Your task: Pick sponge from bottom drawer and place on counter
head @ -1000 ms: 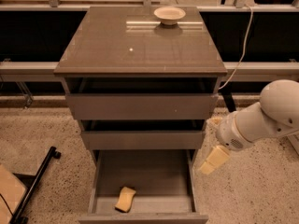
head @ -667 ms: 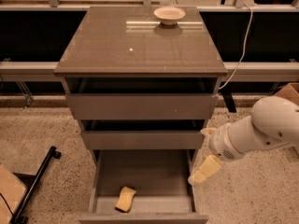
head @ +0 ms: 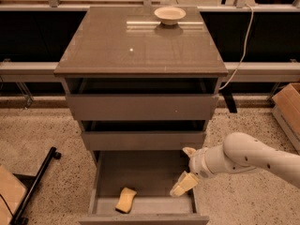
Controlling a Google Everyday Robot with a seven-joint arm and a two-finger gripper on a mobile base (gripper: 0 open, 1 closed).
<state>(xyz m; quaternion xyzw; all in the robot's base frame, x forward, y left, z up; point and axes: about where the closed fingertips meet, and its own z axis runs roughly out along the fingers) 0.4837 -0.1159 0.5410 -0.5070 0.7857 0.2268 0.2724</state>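
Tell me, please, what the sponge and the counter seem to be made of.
The sponge looks like tan-yellow foam: matte, slightly curved. The counter seems a glossy grey-brown laminate or coated board, since it shows reflections. The tool hangs open over the bottom drawer, apart from the sponge.

1. Arm: thick tube with a smooth off-white shell and a matte finish.
2. The shell swells into a rounded bulge at the end nearer the wrist. A few small dark dots run along its side.
3. Wrist: shorter white cylinder, set off from the arm shell by a thin grey seam ring.
4. Gripper: sits over the right side of the open bottom drawer.
5. Fingers: two, pale cream-tan, standing apart. The lower one is a broad wedge. Only a small rounded tip of the upper one shows.
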